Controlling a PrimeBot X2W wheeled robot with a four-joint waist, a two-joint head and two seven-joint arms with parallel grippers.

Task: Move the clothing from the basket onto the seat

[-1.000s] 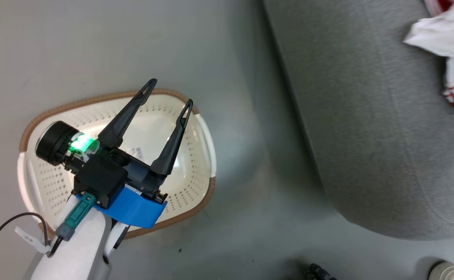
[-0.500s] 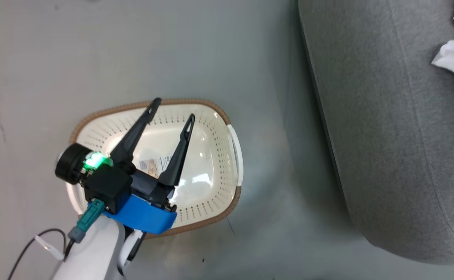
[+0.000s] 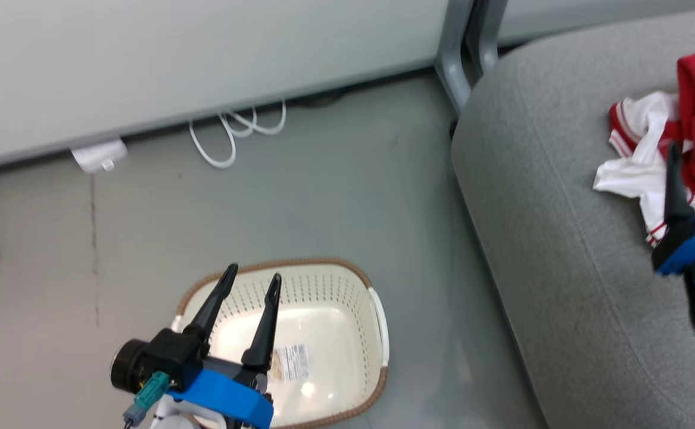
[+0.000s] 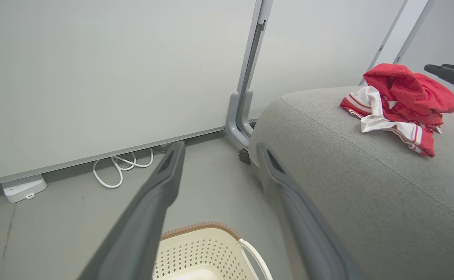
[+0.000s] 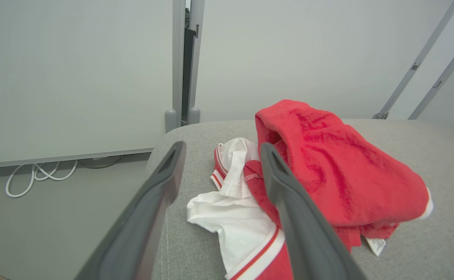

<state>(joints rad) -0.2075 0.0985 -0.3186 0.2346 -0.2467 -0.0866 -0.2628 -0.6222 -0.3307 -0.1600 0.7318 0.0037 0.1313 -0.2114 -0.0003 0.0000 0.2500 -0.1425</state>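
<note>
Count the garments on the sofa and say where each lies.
2 that I can tell apart, piled together on the sofa: a red garment on top, a white garment with red-striped trim partly beneath it. Others may be hidden underneath.

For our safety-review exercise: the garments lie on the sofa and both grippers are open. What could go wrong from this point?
1. The right gripper has its open fingers close beside the clothing on the seat; pulling back could snag loose fabric and drag it toward the edge.
2. The left gripper hangs over the basket; a careless move might knock its rim and shift it.
</note>
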